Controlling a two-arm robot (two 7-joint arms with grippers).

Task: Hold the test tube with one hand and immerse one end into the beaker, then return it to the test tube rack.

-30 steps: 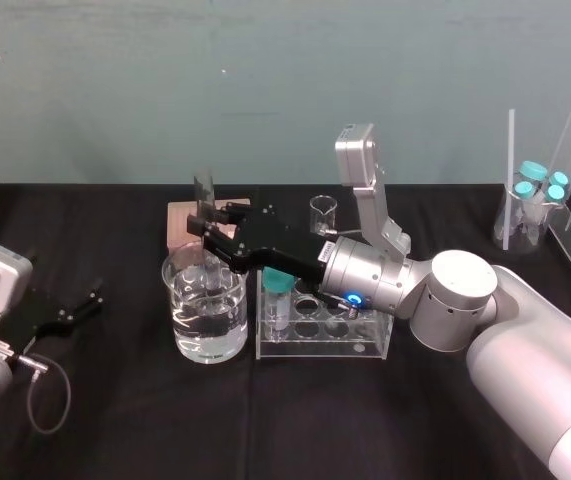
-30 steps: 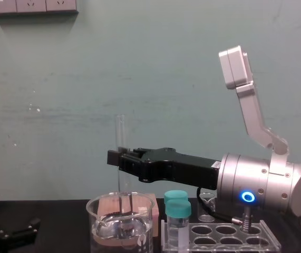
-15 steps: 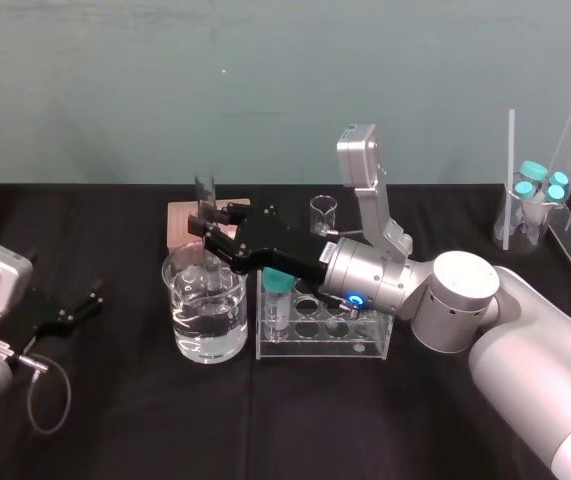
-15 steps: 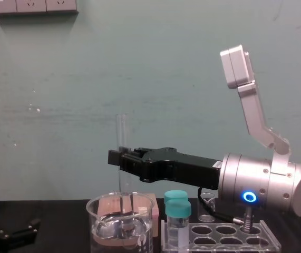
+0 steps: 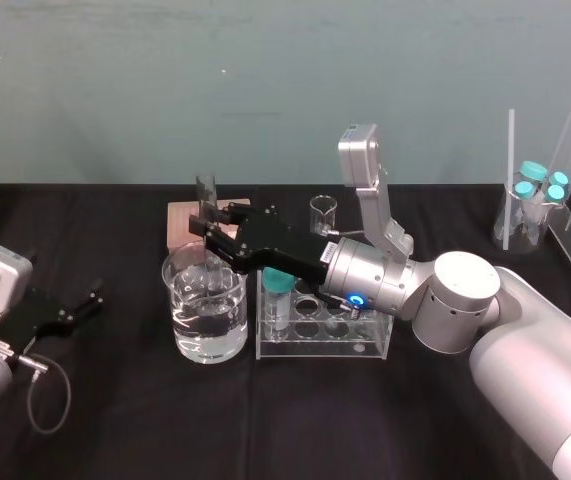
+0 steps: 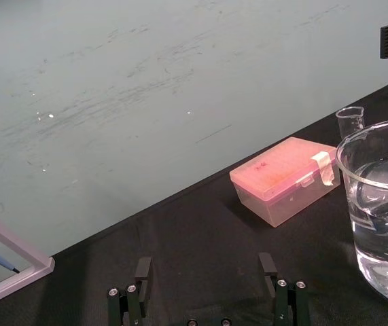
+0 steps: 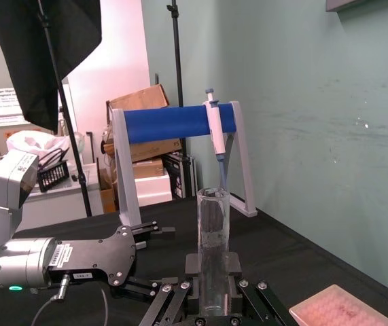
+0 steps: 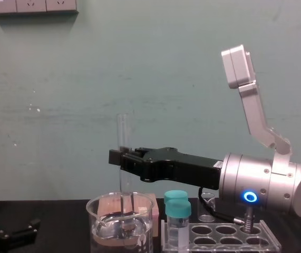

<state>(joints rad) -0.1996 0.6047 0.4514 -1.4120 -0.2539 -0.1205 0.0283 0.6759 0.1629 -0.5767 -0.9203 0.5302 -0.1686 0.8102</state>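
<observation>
1. Dipping is the step in hand: the right gripper [image 5: 208, 232] is clamped on the test tube [image 8: 122, 132] and holds it upright over the beaker [image 5: 187, 335] in the middle of the table [image 5: 115, 420], its lower end inside the rim.
2. Next, I judge, comes a straight lift clear of the rim, then a short carry to a free hole in the rack [image 5: 325, 340] just beside the beaker, avoiding the capped vial [image 5: 278, 295].
3. The left gripper [image 5: 90, 302] lies parked near the table's left edge, fingers spread.
4. Glass and water blur the tube's tip, so I cannot tell whether it is wet.
</observation>
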